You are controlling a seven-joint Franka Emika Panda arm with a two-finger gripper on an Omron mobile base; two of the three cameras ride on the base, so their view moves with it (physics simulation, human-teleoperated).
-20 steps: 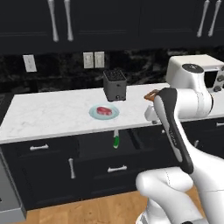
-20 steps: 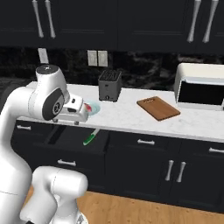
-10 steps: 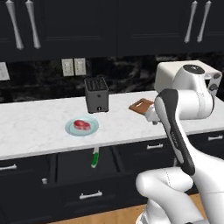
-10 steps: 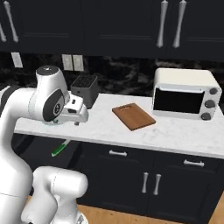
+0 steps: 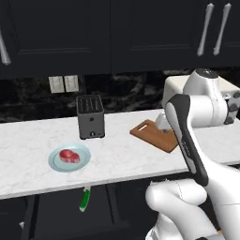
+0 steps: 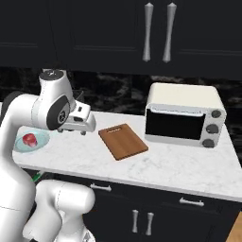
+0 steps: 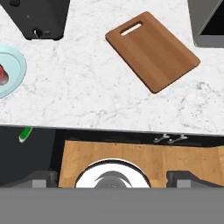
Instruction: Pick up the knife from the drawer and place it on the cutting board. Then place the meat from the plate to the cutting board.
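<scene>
Knife [image 5: 85, 199] stays in the drawer [image 5: 56, 213]; the base has driven right, and the gripper [image 7: 112, 177] is open and empty.

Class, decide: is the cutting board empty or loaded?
Empty. The cutting board shows bare wood; the meat sits on the plate.

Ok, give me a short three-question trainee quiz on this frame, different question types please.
1. True or false: the meat lies on the plate.
2. Where is the knife? A) on the cutting board B) in the open drawer below the counter edge C) beside the toaster
3. Fill in: the claw is ____ and holds nothing.

Key: 1 true; 2 B; 3 open.
</scene>
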